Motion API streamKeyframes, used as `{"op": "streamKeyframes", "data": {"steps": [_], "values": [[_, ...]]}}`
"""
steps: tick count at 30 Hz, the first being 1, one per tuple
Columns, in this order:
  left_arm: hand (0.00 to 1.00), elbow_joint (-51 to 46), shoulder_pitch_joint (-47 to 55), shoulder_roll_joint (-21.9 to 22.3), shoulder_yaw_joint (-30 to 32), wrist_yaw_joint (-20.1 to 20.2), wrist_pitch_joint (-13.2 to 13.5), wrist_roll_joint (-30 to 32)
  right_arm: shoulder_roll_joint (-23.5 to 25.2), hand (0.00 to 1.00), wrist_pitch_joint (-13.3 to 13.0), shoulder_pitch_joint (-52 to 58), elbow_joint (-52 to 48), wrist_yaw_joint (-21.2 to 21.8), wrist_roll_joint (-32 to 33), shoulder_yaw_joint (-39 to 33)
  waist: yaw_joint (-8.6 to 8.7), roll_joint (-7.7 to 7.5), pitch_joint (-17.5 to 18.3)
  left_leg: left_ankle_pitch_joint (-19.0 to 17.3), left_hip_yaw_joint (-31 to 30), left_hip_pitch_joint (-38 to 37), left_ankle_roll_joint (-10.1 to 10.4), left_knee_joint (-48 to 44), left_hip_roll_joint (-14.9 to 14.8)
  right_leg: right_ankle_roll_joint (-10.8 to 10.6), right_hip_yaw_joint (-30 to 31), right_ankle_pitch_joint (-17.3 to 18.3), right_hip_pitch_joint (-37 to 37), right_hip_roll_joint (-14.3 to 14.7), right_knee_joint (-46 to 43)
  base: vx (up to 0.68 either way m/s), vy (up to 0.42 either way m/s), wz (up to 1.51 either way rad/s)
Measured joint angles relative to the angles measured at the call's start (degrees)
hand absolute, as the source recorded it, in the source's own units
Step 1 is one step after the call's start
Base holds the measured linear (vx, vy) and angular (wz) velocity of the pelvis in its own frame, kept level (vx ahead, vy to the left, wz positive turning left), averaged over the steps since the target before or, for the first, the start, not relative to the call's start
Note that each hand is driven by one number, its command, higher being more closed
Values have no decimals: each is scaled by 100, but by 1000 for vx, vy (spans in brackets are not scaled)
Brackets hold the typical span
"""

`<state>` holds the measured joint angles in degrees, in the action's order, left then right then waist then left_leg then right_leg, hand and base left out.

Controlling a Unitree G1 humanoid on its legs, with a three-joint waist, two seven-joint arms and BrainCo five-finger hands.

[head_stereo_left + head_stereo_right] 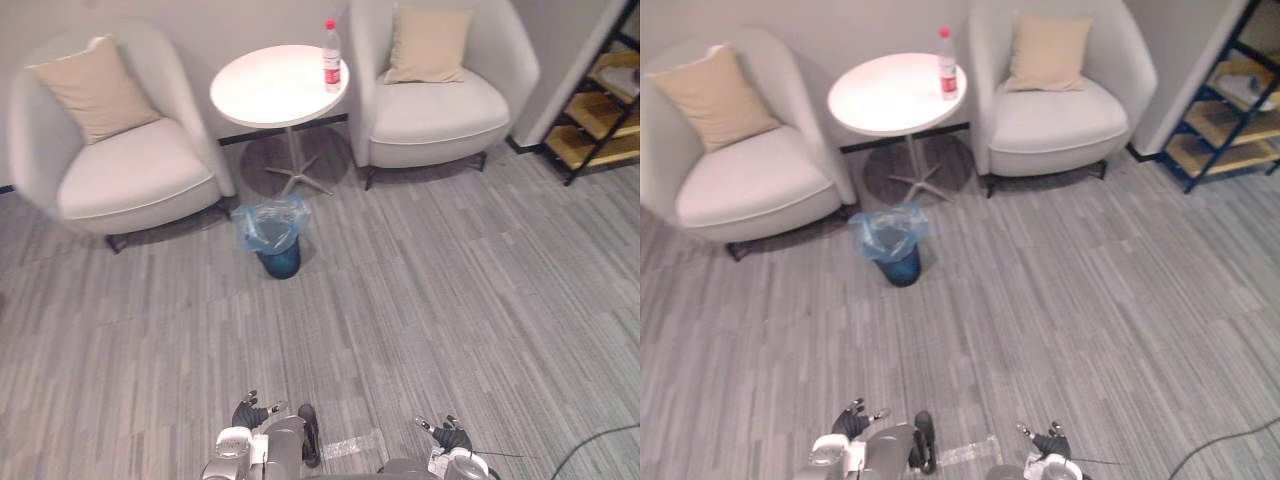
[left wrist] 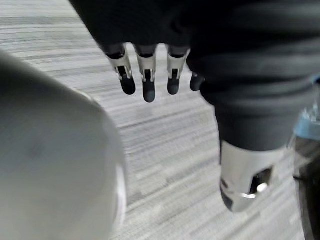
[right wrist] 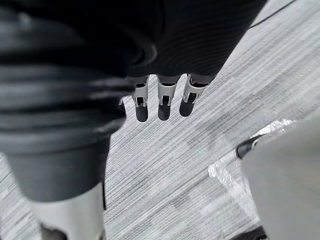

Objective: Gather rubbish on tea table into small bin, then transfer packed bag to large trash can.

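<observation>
1. Nearest: left hand [image 1: 252, 413] and right hand [image 1: 447, 436] hang low over the grey floor [image 1: 450, 300]. Both have straight, relaxed fingers [image 2: 148, 82] and hold nothing. They are well apart from every task object.
2. Middle ground: small bin [image 1: 279, 255], lined with a blue bag [image 1: 270, 222] whose rim is draped loosely. It stands on the floor just near of the table's foot. Probable hazard: it looks light, so a careless approach could knock it over. A dropped item could also drag the loose liner inward.
3. Beyond: round white tea table [image 1: 265, 90] on a single stem. The one piece of rubbish, a clear bottle [image 1: 332, 58] with a red cap, stands upright near the table's far right edge.
4. Probable hazard at the bottle: it is tall, narrow and close to the rim. A sideways brush from open fingers could topple it and roll it off toward the right armchair [image 1: 435, 115].
5. Writing: the bottle carries a red label, but its print is too small to read.
6. Farthest: left armchair [image 1: 125, 175] and the right one flank the table, narrowing the approach.
</observation>
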<state>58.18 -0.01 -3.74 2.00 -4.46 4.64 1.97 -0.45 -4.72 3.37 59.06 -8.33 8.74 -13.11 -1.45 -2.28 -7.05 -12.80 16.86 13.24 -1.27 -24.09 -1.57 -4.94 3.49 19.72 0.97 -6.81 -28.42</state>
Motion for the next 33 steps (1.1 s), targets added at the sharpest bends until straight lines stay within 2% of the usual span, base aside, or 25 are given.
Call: {"op": "streamKeyframes", "data": {"steps": [1,2,3,4,6,9,10,12,13,14,15,16,17,18,20,21,23,25,26,27,28,29,30,31,33], "values": [[0,-2,-6,3,-66,0,-5,-1,-5,0,1,2,-10,4,-2,-1,12,-5,-1,-35,9,-85,-36,46,15,-103,-28,-79,133,-31,-354,436,218,-47],[0,28,-31,45,-200,14,-14,1,-33,0,-4,10,-86,33,-29,-17,66,41,-26,-153,16,-435,-37,215,42,-247,-296,-169,607,-159,-1480,410,183,-26],[0,118,-58,88,-277,13,-15,-3,-51,0,2,-9,-97,53,-61,-12,77,64,-36,-174,81,-781,-30,426,58,-139,-603,-105,863,-278,-2051,329,140,-23],[0,119,-47,95,-315,13,-15,-5,-54,0,4,-7,-102,56,-102,-8,77,95,-56,-174,112,-899,-30,514,61,-86,-724,-73,935,-325,-2140,322,77,-21],[0,140,-45,135,-318,14,-12,-52,-67,0,-4,-13,-196,75,-204,14,114,120,-50,-172,147,-1436,-25,913,18,96,-1485,35,1295,-465,-1938,327,35,-10],[0,229,-148,131,-322,14,-12,-104,-92,0,-2,-74,-181,96,-206,8,141,151,-64,-167,137,-1565,42,1114,-70,122,-1776,-20,1639,-401,-1118,228,-52,9],[0,254,-153,122,-328,13,-11,-104,-124,0,-4,-133,-171,101,-205,9,155,183,-86,-169,116,-1621,112,1192,-125,166,-1802,-226,1800,-304,-554,262,-149,9],[0,402,-145,70,-421,13,-10,-104,-148,0,-7,-173,-81,108,-203,28,187,174,-86,-186,-21,-1703,244,1202,-128,265,-1640,-977,1748,-123,510,312,-211,26],[0,496,-155,50,-414,18,-11,-101,-184,0,-24,-181,-21,121,-176,8,237,170,-80,-285,-229,-1825,451,1188,-138,448,-1542,-1537,1666,-99,668,323,-244,38],[0,541,-156,128,-403,12,-7,-101,-247,0,-37,-248,34,116,-198,6,250,344,-99,-305,-329,-1892,491,1193,-275,502,-1670,-1509,1594,-23,601,320,-243,42],[0,542,-163,186,-364,14,3,-100,-312,0,-37,-252,67,121,-196,5,215,446,-93,-268,-373,-1893,556,1103,-356,550,-1771,-1293,1486,6,579,342,-296,32],[0,542,-157,265,-276,10,-2,-100,-301,0,-44,-254,53,119,-191,-15,222,505,-102,-289,-485,-1683,592,570,-496,612,-1851,-1114,1397,60,533,270,-266,32],[0,535,-161,275,-232,11,-5,-101,-290,0,-43,-256,43,118,-191,-12,221,505,-124,-295,-538,-1568,601,232,-544,635,-1868,-1067,1337,78,534,303,-321,35],[0,382,-146,311,-57,15,-7,-104,-298,0,-34,-251,32,104,-189,67,210,477,-175,-188,-682,-969,667,-1223,-845,704,-1964,-931,1078,195,593,176,-195,16],[0,134,-104,308,39,11,2,-112,-300,0,-34,-222,34,75,-175,212,107,433,-242,-157,-663,-463,650,-2560,-1236,836,-2028,-747,722,332,596,217,-160,-5],[0,27,-95,300,94,2,2,-127,-257,0,-35,-221,24,59,-135,287,103,366,-276,-165,-617,-216,636,-2868,-1336,871,-2033,-587,492,355,595,209,-124,-11],[0,-92,-105,352,111,-13,9,-182,-200,0,-38,-215,-85,40,-102,256,98,313,-301,-170,-458,51,621,-2686,-1378,839,-2020,-471,292,356,649,191,-90,-2],[0,-158,-104,397,114,-15,12,-213,-190,0,-36,-193,-120,33,-75,244,99,316,-298,-182,-288,260,606,-2185,-1313,775,-2011,-415,178,347,760,173,-6,2],[0,-177,-108,421,133,-16,11,-217,-183,0,-36,-193,-127,30,-74,227,81,320,-299,-171,-179,286,591,-1528,-1166,737,-1996,-403,65,317,881,249,80,-3],[0,-175,-112,442,135,-16,6,-217,-177,0,-36,-195,-132,30,-73,220,63,318,-300,-39,-113,265,546,-626,-872,680,-1930,-357,-27,263,992,334,136,-4],[0,-174,-115,451,135,-17,8,-217,-177,0,-36,-197,-132,29,-74,214,60,318,-299,56,-119,261,560,-336,-777,642,-1909,-350,-44,242,1017,318,144,-14],[0,-153,-132,466,134,-15,15,-217,-187,0,-39,-216,-88,29,-78,197,21,317,-299,671,-228,180,483,381,-498,504,-1809,-318,-92,181,1074,404,166,-28],[0,-22,-174,407,98,-14,35,-216,-173,0,-38,-235,69,42,-80,210,-79,211,-226,736,-145,-52,332,639,-281,328,-1505,-355,-145,92,1263,890,370,-63],[0,109,-217,271,92,11,68,-212,-158,0,-36,-245,179,75,-209,175,-168,108,-160,84,113,-283,135,291,-145,125,-1091,-412,-276,-123,964,951,394,-55],[0,221,-205,200,-28,14,59,-210,-121,0,-27,-225,189,119,-255,112,-143,70,-125,66,152,-629,101,552,30,-49,-1021,-383,180,-367,-196,582,230,-16]]}}
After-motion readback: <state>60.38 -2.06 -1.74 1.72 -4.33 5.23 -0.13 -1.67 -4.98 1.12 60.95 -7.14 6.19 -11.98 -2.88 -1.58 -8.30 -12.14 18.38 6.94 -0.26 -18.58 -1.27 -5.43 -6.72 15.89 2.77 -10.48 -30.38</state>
